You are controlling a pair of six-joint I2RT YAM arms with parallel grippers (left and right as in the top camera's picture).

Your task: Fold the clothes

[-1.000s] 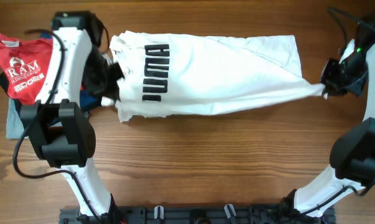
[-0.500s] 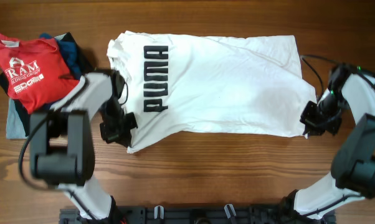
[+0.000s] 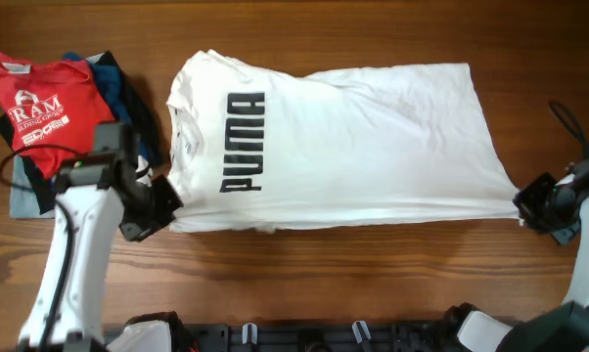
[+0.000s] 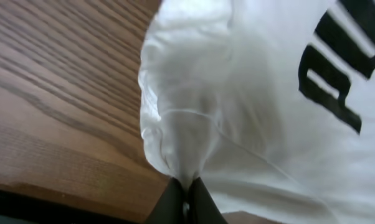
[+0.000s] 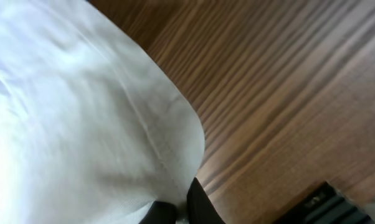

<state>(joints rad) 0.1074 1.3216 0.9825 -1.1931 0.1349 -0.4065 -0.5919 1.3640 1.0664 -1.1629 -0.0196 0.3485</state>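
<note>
The clothes, a white T-shirt (image 3: 353,137) with black PUMA lettering, lies spread across the middle of the table, neck end to the left and hem to the right. My left gripper (image 3: 160,205) is shut on the shirt's front left corner, and its wrist view shows white cloth (image 4: 194,118) pinched between the black fingertips (image 4: 174,202). At the far right my right gripper (image 3: 531,207) is shut on the front hem corner. White fabric (image 5: 94,118) fills the left half of its wrist view, drawn into the closed jaws. The front edge runs taut between the two grips.
A pile of other garments lies at the back left: a red T-shirt (image 3: 40,103) with white lettering on top, with dark blue (image 3: 113,78) and grey (image 3: 22,191) pieces beneath. Bare wooden tabletop (image 3: 353,274) runs along the front. A black rail (image 3: 304,337) lines the front edge.
Both grippers have pulled the shirt's front edge toward the near side and outward. The shirt, already spread wide a second ago, now reaches further toward the front. The left arm has moved from the pile to the front left.
</note>
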